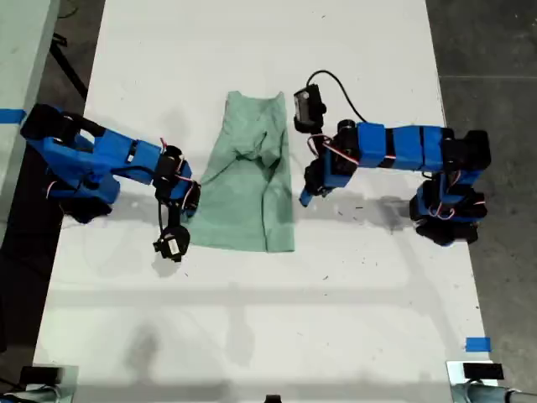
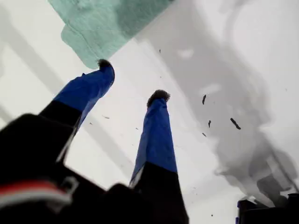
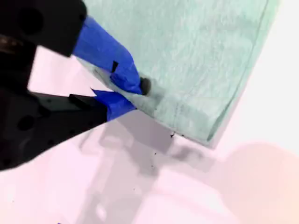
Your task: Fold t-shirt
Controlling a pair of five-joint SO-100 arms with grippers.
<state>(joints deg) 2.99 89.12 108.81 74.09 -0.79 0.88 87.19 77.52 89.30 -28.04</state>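
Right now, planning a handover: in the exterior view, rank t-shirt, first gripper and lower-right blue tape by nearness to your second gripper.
1. t-shirt: pinched by my second gripper.
2. my first gripper: exterior view's right of the shirt.
3. tape: exterior view's lower right.

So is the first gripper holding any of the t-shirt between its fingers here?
No. In the first wrist view my first gripper is open over bare table, the t-shirt lying just beyond its fingers.
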